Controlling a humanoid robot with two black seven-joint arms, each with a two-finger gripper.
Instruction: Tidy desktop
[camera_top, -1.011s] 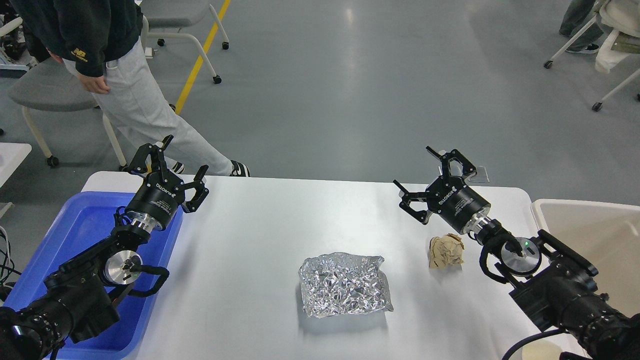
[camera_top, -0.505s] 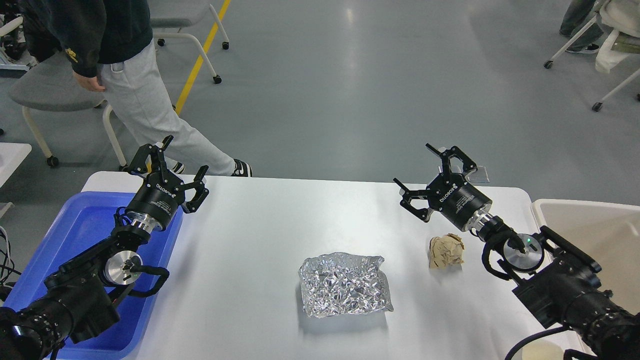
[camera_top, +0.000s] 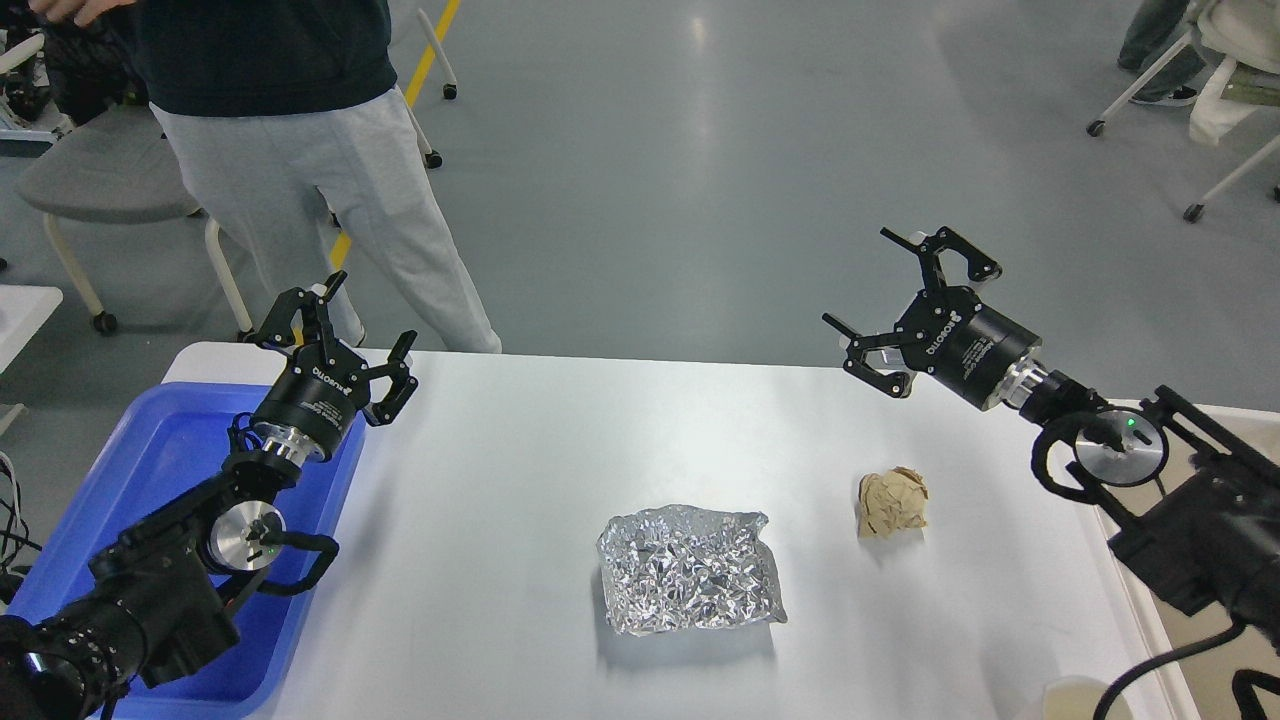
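The desktop (camera_top: 500, 520) is seen spread across the lower half of the view, with a crumpled foil sheet (camera_top: 690, 568) lying near its front middle and a brown paper ball (camera_top: 892, 502) toward the right edge, the two well apart. A blue tray (camera_top: 150, 450) is set at the left edge and a beige bin (camera_top: 1180, 470) beyond the right edge. The left gripper (camera_top: 345, 335) is held wide and empty over the back left corner. The right gripper (camera_top: 915, 305) is likewise spread wide with nothing in it, raised above the back right corner.

The paper ball is probably best taken next: it should be straddled from above, pinched gently, and carried clear of the bin's rim before release.

Compared with a second ago, the right gripper has been lifted and drawn back toward the right; the left has not moved.
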